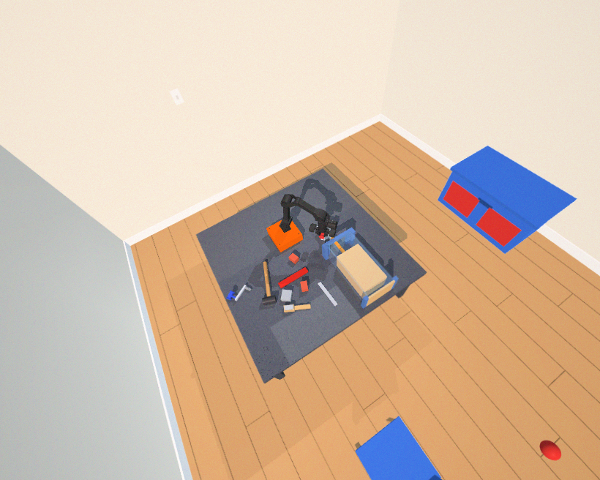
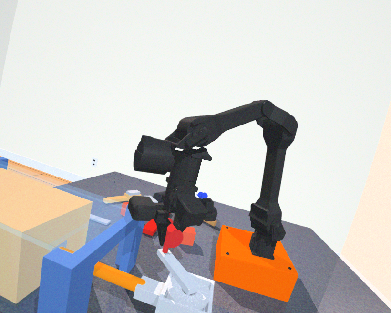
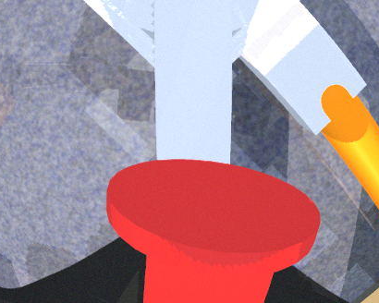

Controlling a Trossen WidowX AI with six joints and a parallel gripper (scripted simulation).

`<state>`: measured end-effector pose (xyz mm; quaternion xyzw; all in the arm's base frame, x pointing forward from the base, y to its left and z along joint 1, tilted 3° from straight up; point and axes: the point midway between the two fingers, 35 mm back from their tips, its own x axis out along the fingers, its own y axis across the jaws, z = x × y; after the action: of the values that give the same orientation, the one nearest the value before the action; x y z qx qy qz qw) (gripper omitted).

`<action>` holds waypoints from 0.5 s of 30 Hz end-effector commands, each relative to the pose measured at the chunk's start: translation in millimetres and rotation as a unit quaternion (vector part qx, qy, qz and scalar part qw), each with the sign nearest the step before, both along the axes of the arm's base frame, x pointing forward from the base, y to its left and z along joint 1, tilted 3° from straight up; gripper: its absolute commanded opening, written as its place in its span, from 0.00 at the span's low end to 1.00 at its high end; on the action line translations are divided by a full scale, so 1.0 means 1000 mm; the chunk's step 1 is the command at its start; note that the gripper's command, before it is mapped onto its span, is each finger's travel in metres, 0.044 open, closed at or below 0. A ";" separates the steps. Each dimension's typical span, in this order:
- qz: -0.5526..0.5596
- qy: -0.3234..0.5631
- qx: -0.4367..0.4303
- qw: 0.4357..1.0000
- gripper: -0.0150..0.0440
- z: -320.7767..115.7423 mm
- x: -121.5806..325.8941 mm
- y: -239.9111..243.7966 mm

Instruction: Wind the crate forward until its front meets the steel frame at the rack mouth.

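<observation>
My gripper (image 2: 166, 237) (image 3: 194, 237) is shut on the red knob (image 2: 174, 238) (image 3: 214, 208) of the winch handle. The handle's pale arm (image 2: 176, 270) (image 3: 193, 97) runs from the knob to the top of the light grey winch (image 2: 204, 305); its key is hidden. An orange strap or rod (image 2: 116, 275) (image 3: 373, 162) runs from the winch through the blue frame (image 2: 99, 239) (image 1: 325, 251) towards the crate. The tan crate (image 1: 361, 267) (image 2: 30, 198) looks flat inside the clear-panelled cubby, with a gap between its front and the frame.
The orange arm base (image 1: 285, 236) (image 2: 252, 269) stands beside the winch. On the bench lie a red bar (image 1: 293, 277), small red blocks (image 1: 293, 257) (image 1: 304, 286), a long-handled hammer (image 1: 267, 279), a grey block (image 1: 286, 295), a brush-like tool (image 1: 303, 307), a pale strip (image 1: 327, 293) and a blue-ended tool (image 1: 240, 293).
</observation>
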<state>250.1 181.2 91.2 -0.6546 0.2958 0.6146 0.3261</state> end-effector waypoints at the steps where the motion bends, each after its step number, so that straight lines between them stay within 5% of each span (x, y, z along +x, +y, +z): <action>1: -0.001 -0.001 0.004 1.000 0.25 -0.001 0.005 0.007; 15: -0.001 -0.001 0.004 1.000 0.25 0.000 0.014 0.020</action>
<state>260.2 193.4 92.3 -0.6545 0.2979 0.6144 0.3246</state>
